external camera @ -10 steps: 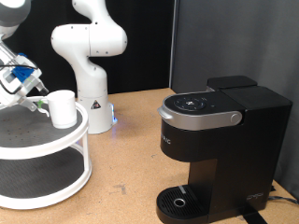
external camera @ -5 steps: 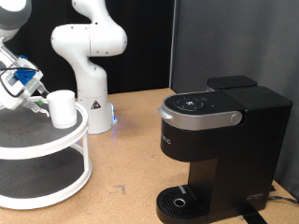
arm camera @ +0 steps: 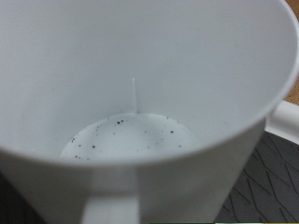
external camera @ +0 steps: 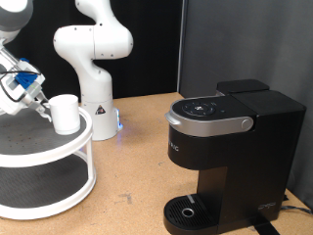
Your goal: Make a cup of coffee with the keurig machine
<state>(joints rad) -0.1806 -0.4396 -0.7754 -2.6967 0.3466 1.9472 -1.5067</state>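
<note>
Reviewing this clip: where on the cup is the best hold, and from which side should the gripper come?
Probably the handle. The cup stands upright and open-topped on the white stand, so the fingers could close on the handle from either side. The gripper sits at the cup's exterior-view left, a sensible side; the wrist view looks straight into the mouth.

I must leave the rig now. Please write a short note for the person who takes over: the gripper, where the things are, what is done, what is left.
Gripper: at the exterior view's left, right beside the cup; the frames do not settle whether it grips it.
Cup: upright on the top shelf of the round white two-tier stand. The wrist view looks straight into it; the inside holds no liquid, only small dark specks on the bottom.
Keurig machine: at the exterior view's right, lid down, drip plate bare.
Done: nothing visible at the machine.
Left: cup not yet under the machine; no coffee brewed.
</note>
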